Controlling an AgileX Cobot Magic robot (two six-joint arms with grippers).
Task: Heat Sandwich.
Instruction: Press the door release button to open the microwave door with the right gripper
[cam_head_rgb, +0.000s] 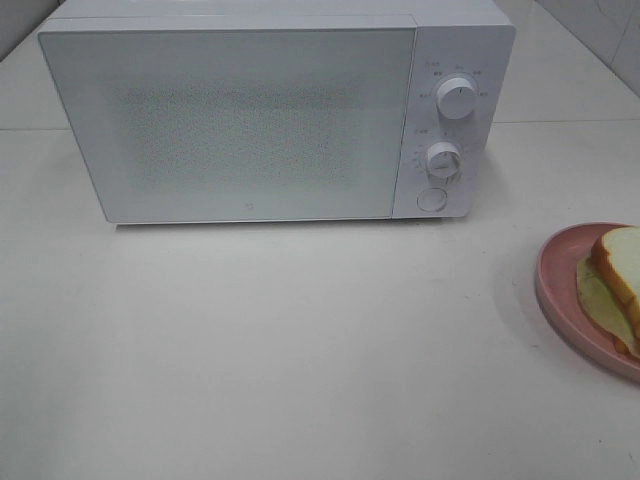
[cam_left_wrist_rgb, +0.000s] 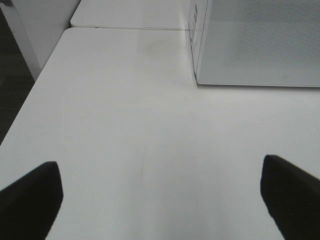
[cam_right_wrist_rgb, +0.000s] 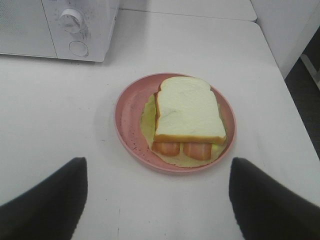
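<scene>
Sandwich (cam_right_wrist_rgb: 187, 112) on pink plate (cam_right_wrist_rgb: 124, 117), right of the closed microwave (cam_head_rgb: 230, 120); left pincer (cam_left_wrist_rgb: 160, 205) and right pincer (cam_right_wrist_rgb: 157, 202) both spread wide, empty, over tabletop (cam_head_rgb: 300, 350).

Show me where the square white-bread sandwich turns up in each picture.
Exterior high: square white-bread sandwich at the right edge, cut off, on the round pink plate.
Left wrist: not in it.
Right wrist: the sandwich mid-picture, on that plate.
Shared landmark: the white microwave oven, seen in all three.

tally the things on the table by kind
microwave: 1
pink plate: 1
sandwich: 1
total: 3
</scene>
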